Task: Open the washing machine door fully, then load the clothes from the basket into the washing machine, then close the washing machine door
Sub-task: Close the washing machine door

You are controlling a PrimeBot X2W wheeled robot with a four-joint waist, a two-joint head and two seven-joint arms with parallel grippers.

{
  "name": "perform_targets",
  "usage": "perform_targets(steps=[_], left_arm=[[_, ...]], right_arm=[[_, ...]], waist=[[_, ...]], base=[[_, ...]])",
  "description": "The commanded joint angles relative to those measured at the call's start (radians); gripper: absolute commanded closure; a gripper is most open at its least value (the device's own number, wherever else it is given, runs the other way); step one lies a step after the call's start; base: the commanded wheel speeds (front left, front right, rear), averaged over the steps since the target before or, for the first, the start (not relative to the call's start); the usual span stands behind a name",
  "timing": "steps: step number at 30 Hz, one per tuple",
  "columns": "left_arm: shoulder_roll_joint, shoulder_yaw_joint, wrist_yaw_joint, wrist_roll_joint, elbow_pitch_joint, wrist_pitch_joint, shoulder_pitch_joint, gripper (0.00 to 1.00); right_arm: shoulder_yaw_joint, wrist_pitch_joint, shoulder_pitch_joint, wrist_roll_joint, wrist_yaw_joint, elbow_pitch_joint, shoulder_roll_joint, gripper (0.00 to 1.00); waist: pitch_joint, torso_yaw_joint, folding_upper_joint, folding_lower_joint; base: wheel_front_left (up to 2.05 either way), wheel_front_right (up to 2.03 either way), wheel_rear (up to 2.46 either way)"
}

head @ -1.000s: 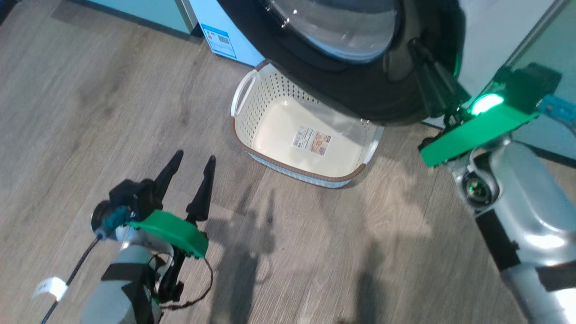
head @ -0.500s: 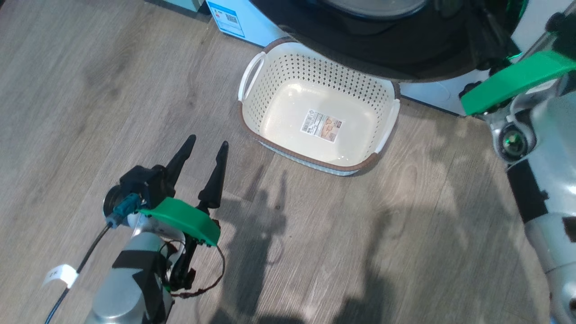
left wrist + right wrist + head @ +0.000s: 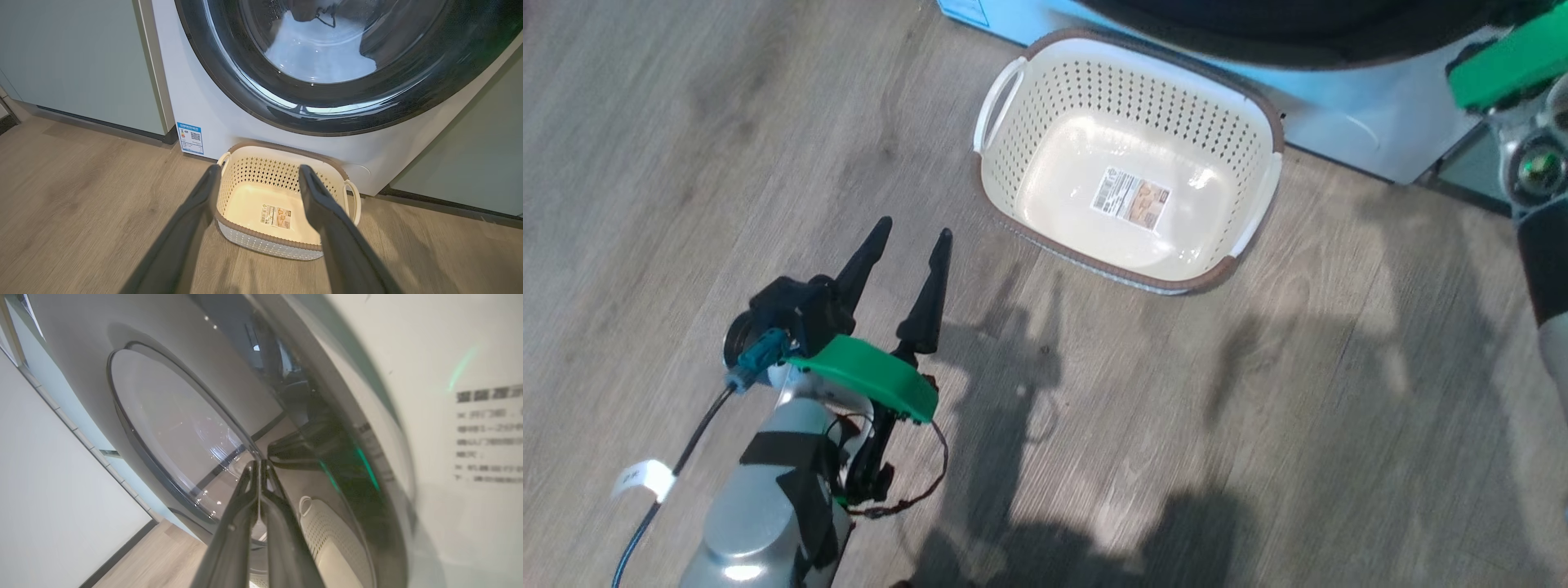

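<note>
left gripper (image 3: 913,229): spread | right gripper (image 3: 259,462): pressed together, washing machine door (image 3: 171,428) at 12 o'clock | risk: door left unlatched by slip on gloss

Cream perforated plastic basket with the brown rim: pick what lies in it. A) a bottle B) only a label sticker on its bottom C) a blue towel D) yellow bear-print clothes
B: the cream perforated plastic basket is bare inside apart from the label sticker on its bottom.

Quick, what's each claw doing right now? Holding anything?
Left gripper: open, holding nothing, short of the basket.
Right gripper: shut, nothing between its fingers, close by the washing machine door.
</note>
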Motion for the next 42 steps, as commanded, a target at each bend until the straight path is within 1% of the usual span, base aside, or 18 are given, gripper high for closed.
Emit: perform_targets(steps=[1, 6, 16, 23, 27, 32, 38, 39, 42], left_arm=[[0.018, 0.028, -0.001, 0.001, -0.029, -0.006, -0.027, 0.0], [0.011, 0.026, -0.001, 0.002, -0.028, -0.006, -0.039, 0.0], [0.01, 0.03, -0.001, -0.002, -0.031, -0.006, -0.056, 0.0], [0.011, 0.031, -0.001, -0.002, -0.025, -0.006, -0.059, 0.0], [0.013, 0.031, -0.001, -0.001, -0.019, -0.006, -0.055, 0.0], [0.02, 0.035, -0.001, 0.002, -0.011, -0.006, -0.038, 0.0], [0.042, 0.037, -0.001, 0.006, -0.001, -0.006, -0.005, 0.0], [0.054, 0.039, -0.001, 0.008, 0.003, -0.006, 0.006, 0.0], [0.071, 0.047, -0.001, 0.013, 0.009, -0.006, 0.019, 0.0]], right_arm=[[0.003, -0.007, -0.042, -0.012, -0.003, -0.025, 0.013, 1.0], [0.0, -0.007, -0.073, -0.022, -0.003, -0.016, 0.015, 1.0], [-0.046, -0.007, -0.116, -0.032, -0.003, -0.023, 0.015, 1.0], [-0.034, -0.007, -0.112, -0.035, -0.003, -0.032, 0.022, 1.0], [0.001, -0.007, -0.084, -0.022, -0.003, -0.045, 0.028, 1.0], [0.067, -0.007, -0.017, 0.008, -0.003, -0.077, 0.035, 1.0], [0.172, -0.007, 0.103, 0.064, -0.003, -0.126, 0.04, 1.0], [0.209, -0.007, 0.144, 0.077, -0.003, -0.144, 0.041, 1.0], [0.259, -0.007, 0.204, 0.098, -0.003, -0.172, 0.042, 1.0]], waist=[[0.013, 0.002, 0.0, 0.0], [0.032, 0.001, 0.0, 0.0], [0.063, -0.001, 0.0, 0.0], [0.06, -0.003, 0.0, 0.0], [0.038, -0.005, 0.0, 0.0], [-0.016, -0.011, 0.0, 0.0], [-0.115, -0.022, 0.0, 0.0], [-0.15, -0.028, 0.0, 0.0], [-0.2, -0.038, 0.0, 0.0]], base=[[0.0, 0.0, 0.0], [0.0, 0.0, 0.0], [0.0, 0.0, 0.0], [0.0, 0.0, 0.0], [0.0, 0.0, 0.0], [0.0, 0.0, 0.0], [0.0, 0.0, 0.0], [0.0, 0.0, 0.0], [0.0, 0.0, 0.0]])
